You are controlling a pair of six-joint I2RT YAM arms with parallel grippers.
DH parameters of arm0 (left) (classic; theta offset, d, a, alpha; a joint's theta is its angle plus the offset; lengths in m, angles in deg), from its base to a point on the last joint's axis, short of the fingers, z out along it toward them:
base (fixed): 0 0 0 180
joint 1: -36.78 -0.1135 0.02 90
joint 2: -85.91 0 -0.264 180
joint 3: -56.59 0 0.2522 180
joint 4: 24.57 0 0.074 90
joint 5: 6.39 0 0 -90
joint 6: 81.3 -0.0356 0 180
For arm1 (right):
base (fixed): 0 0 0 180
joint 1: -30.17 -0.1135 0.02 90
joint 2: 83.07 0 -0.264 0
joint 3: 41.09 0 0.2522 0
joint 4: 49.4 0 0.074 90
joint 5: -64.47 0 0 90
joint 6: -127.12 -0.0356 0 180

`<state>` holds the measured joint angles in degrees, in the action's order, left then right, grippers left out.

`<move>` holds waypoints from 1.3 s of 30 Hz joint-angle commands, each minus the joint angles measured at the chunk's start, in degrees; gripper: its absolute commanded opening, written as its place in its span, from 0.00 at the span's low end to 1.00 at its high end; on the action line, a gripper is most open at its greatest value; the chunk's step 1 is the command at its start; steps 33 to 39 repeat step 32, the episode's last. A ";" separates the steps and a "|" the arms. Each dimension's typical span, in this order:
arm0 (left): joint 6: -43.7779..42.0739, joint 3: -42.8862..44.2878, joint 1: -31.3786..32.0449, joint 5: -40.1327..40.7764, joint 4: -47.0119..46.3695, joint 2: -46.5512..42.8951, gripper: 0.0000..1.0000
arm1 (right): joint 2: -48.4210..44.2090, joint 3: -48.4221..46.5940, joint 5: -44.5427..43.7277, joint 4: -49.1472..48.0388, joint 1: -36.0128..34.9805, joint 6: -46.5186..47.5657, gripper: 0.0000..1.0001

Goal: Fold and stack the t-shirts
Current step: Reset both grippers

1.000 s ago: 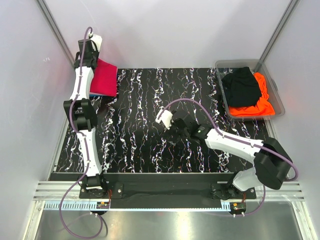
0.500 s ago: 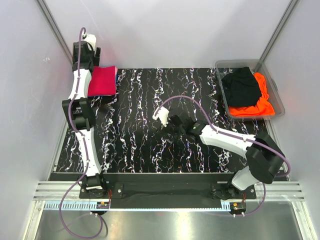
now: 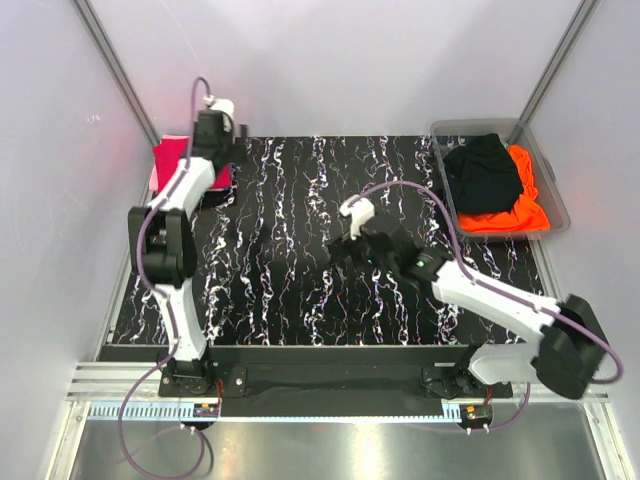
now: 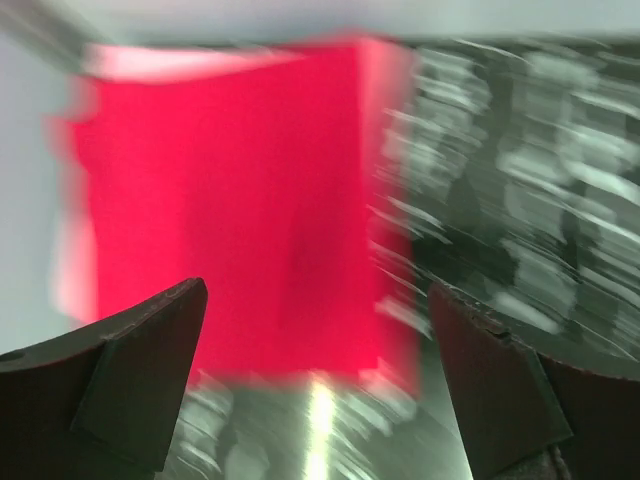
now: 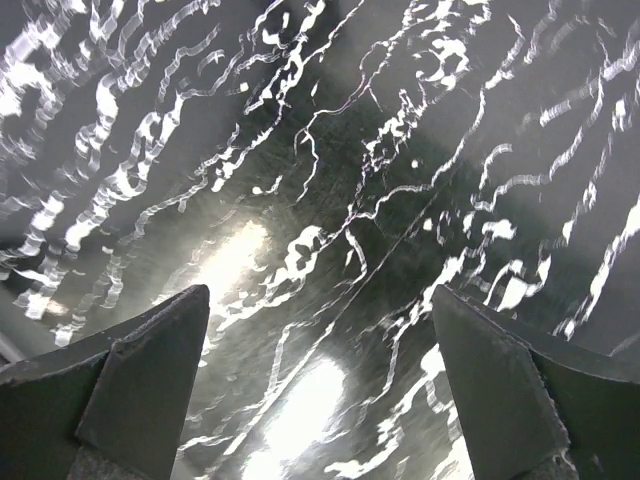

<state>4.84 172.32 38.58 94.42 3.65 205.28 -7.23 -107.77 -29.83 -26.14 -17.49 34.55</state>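
Note:
A folded crimson-red t-shirt [image 3: 166, 161] lies flat at the table's far left corner, partly covered by my left arm. In the blurred left wrist view this red t-shirt [image 4: 230, 200] fills the left half. My left gripper [image 3: 223, 135] hovers over the shirt's right edge. Its jaws stand wide open with nothing between them [image 4: 318, 295]. My right gripper [image 3: 342, 252] hangs open over the bare middle of the table; only the marbled surface shows between its fingers [image 5: 320, 295]. A black t-shirt [image 3: 484, 172] and a bright orange t-shirt [image 3: 520, 208] lie crumpled in the bin.
A clear plastic bin [image 3: 550, 190] stands at the far right corner. The black marbled tabletop [image 3: 290, 290] runs between the two arms. White walls close in the left, back and right sides.
My left gripper has opened and let go of the red t-shirt, which now lies flat at the far left. The gripper has swung right. My right gripper has risen slightly.

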 commanded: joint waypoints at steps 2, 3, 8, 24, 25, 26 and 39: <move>13.59 -11.68 9.96 -9.12 -1.54 -19.68 0.99 | -10.16 6.50 -5.37 -1.85 0.55 -14.73 1.00; 18.05 -17.89 11.19 -14.27 -1.63 -22.05 0.99 | -11.83 7.91 -5.90 -1.76 0.64 -18.49 1.00; 31.08 -37.86 20.42 -25.74 -5.13 -38.55 0.99 | -26.92 19.84 -14.06 -1.85 0.73 -33.53 1.00; 82.39 -105.63 28.87 -30.08 -60.58 -90.96 0.99 | -63.61 49.32 -16.55 11.68 0.90 -90.85 1.00; 85.13 -111.32 28.87 -29.01 -65.65 -96.64 0.99 | -65.09 50.63 -15.67 11.60 0.90 -91.29 1.00; 88.46 -112.94 28.96 -27.70 -65.44 -99.48 0.99 | -66.15 51.08 -15.05 11.51 0.81 -91.12 1.00; 95.24 -112.96 29.05 -27.51 -69.98 -112.59 0.99 | -74.17 51.79 -9.69 7.23 0.81 -81.50 1.00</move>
